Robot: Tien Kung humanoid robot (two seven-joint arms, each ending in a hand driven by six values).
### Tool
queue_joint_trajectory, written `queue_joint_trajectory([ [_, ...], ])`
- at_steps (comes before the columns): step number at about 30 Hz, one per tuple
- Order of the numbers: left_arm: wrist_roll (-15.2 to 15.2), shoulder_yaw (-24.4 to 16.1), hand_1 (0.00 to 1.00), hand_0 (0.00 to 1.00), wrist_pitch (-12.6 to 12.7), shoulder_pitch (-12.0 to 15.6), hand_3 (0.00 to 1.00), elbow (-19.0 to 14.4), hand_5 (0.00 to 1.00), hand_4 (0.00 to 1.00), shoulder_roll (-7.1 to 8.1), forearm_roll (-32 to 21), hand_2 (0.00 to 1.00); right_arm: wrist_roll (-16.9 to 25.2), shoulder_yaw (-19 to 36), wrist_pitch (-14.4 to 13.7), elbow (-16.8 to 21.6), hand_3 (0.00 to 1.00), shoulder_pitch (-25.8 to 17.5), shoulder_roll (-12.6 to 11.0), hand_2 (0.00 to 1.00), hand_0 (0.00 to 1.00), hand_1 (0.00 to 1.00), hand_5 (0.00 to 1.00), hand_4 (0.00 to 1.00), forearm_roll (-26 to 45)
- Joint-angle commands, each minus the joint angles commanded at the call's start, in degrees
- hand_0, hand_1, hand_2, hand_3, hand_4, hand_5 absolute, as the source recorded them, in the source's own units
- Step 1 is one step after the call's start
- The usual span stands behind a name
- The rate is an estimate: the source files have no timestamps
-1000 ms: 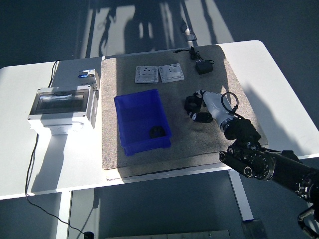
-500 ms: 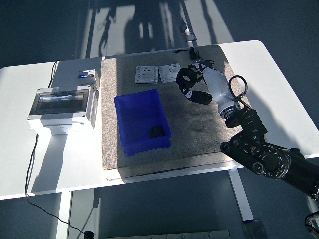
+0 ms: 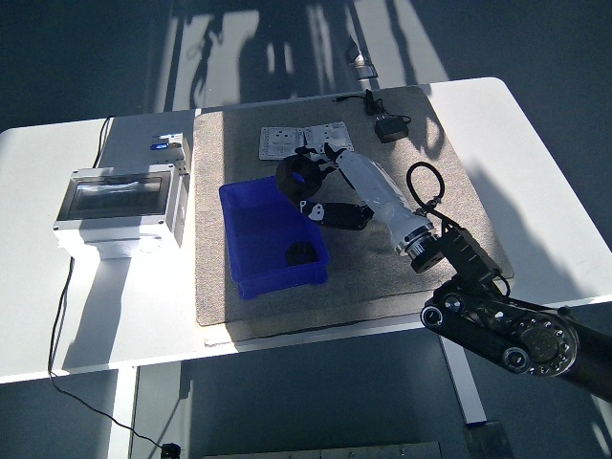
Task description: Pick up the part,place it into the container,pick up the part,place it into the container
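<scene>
The right hand (image 3: 320, 191) hangs over the blue container's (image 3: 251, 222) far right corner, fingers curled around what looks like a dark ring-shaped part (image 3: 298, 176); another dark part (image 3: 300, 254) lies inside the container.

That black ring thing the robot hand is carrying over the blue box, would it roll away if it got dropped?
Probably a little. The black ring-shaped part looks round and rigid, so it may roll on edge. Held in the right hand above the blue container, it would likely be stopped by the walls. It seems light, pinched by fingers alone.
</scene>
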Motion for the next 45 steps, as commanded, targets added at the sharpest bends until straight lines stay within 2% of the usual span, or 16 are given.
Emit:
queue_joint_trajectory([
  [4,0.2,-0.1,0.631,0.62,-0.1,0.0,0.607,0.0,0.83,0.559,0.01,0.3,0.615,-0.7,-1.4,1.0,0.5,0.542,0.4,0.4,0.442,0.754,0.504,0.269,0.487,-1.2],
  [6,0.2,-0.1,0.63,0.62,-0.2,-0.1,0.608,0.0,0.83,0.559,0.09,0.4,0.616,-0.4,-2.5,1.3,-1.2,0.54,1.3,1.9,0.442,0.754,0.504,0.275,0.477,-3.2],
  [10,0.2,-0.2,0.63,0.62,-0.2,-0.6,0.608,0.0,0.83,0.559,0.07,1.0,0.616,1.6,-4.0,-0.9,-5.5,0.54,2.6,5.3,0.442,0.754,0.504,0.275,0.477,-4.7],
  [14,-0.1,0.1,0.63,0.62,0.0,-0.9,0.608,0.0,0.833,0.559,0.19,0.2,0.616,1.7,-4.7,-1.6,-7.6,0.542,3.0,5.6,0.452,0.762,0.507,0.273,0.471,-5.6],
  [16,-0.1,0.0,0.63,0.62,0.1,-0.9,0.608,0.0,0.833,0.559,0.22,0.0,0.616,1.8,-5.4,-0.8,-8.8,0.542,3.2,5.7,0.452,0.762,0.507,0.273,0.471,-5.4],
  [17,-0.2,0.1,0.63,0.619,0.1,-0.9,0.611,0.0,0.836,0.56,0.23,-0.1,0.617,1.9,-5.9,-0.2,-9.2,0.551,3.3,5.8,0.49,0.77,0.521,0.275,0.472,-5.3],
  [22,-0.6,0.6,0.63,0.619,0.3,-1.1,0.611,0.0,0.836,0.56,0.11,-0.7,0.617,0.9,-7.3,2.8,-10.8,0.551,3.8,6.3,0.49,0.77,0.521,0.275,0.472,-6.7],
  [23,-0.8,1.0,0.629,0.619,0.3,-1.1,0.612,0.0,0.838,0.559,0.07,-1.1,0.622,0.6,-7.1,3.1,-11.0,0.619,3.8,6.3,0.648,0.808,0.653,0.281,0.466,-7.1],
  [26,-1.1,1.6,0.629,0.619,0.3,-1.2,0.612,0.0,0.838,0.559,0.02,-1.8,0.622,0.3,-6.6,3.1,-11.6,0.619,3.7,6.2,0.648,0.808,0.653,0.281,0.466,-7.1],
  [28,-1.2,1.7,0.629,0.619,0.3,-1.2,0.612,0.0,0.838,0.559,0.02,-1.9,0.622,0.1,-6.4,3.2,-11.8,0.619,3.6,6.1,0.648,0.808,0.653,0.281,0.466,-7.0],
  [29,-1.2,1.7,0.63,0.619,0.3,-1.2,0.612,0.0,0.842,0.557,0.03,-1.9,0.623,-0.1,-6.4,3.3,-11.9,0.663,3.5,6.1,0.713,0.839,0.734,0.278,0.472,-7.0],
  [34,-1.1,1.9,0.63,0.619,0.2,-1.1,0.612,0.0,0.842,0.557,-0.06,-2.2,0.623,-3.5,-6.8,6.6,-12.1,0.663,3.5,6.2,0.713,0.839,0.734,0.278,0.472,-10.3],
  [35,-1.1,2.0,0.63,0.619,0.1,-1.1,0.614,0.0,0.839,0.558,-0.1,-2.1,0.621,-4.4,-6.9,7.4,-12.1,0.759,3.5,6.2,0.841,0.936,0.839,0.274,0.582,-11.3],
  [40,-1.4,2.9,0.63,0.619,-0.1,-1.3,0.614,0.0,0.839,0.558,-0.06,-2.7,0.621,-7.6,-5.2,9.8,-11.1,0.759,2.5,6.0,0.841,0.936,0.839,0.274,0.582,-16.7],
  [41,-1.5,3.0,0.63,0.618,-0.1,-1.3,0.616,0.0,0.836,0.563,-0.01,-2.8,0.623,-8.1,-4.8,10.0,-10.6,0.889,2.2,5.9,0.911,0.998,0.911,0.227,0.68,-17.3],
  [45,-1.5,3.1,0.63,0.618,-0.2,-1.7,0.616,0.0,0.836,0.563,0.33,-3.0,0.623,-9.9,-1.9,10.8,-7.8,0.889,0.6,5.1,0.911,0.998,0.911,0.227,0.68,-19.5],
])
